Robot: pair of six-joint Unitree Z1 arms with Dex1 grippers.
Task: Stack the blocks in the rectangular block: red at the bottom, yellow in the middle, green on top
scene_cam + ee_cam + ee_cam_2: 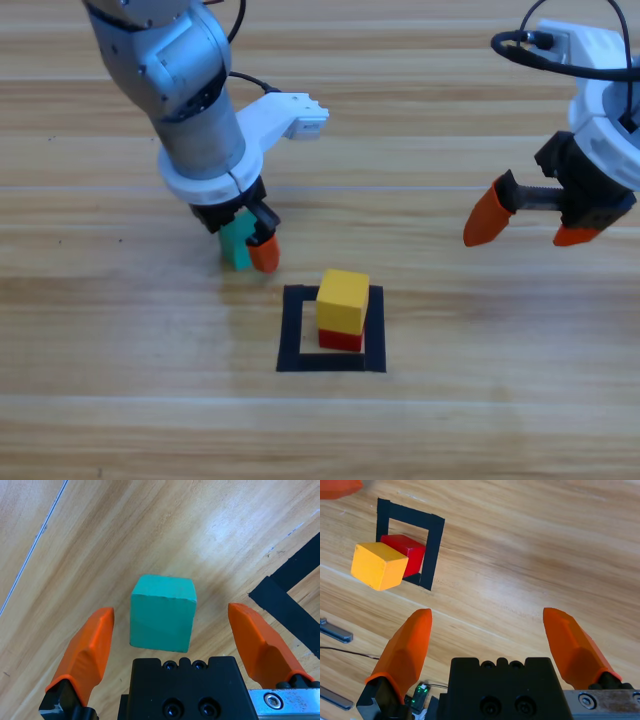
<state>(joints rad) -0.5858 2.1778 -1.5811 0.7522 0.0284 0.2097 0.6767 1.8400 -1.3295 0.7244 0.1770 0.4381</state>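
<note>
While the left gripper (170,630) has its jaws open around the small matte teal-green cube (162,612) to grasp it, the right gripper (530,222) waits apart, open and empty.

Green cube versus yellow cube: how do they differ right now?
The green cube sits on bare table outside the tape outline; the yellow cube rests on the red cube inside it. Green lies between the left gripper's open jaws; yellow is untouched. Both look similar in size.
</note>
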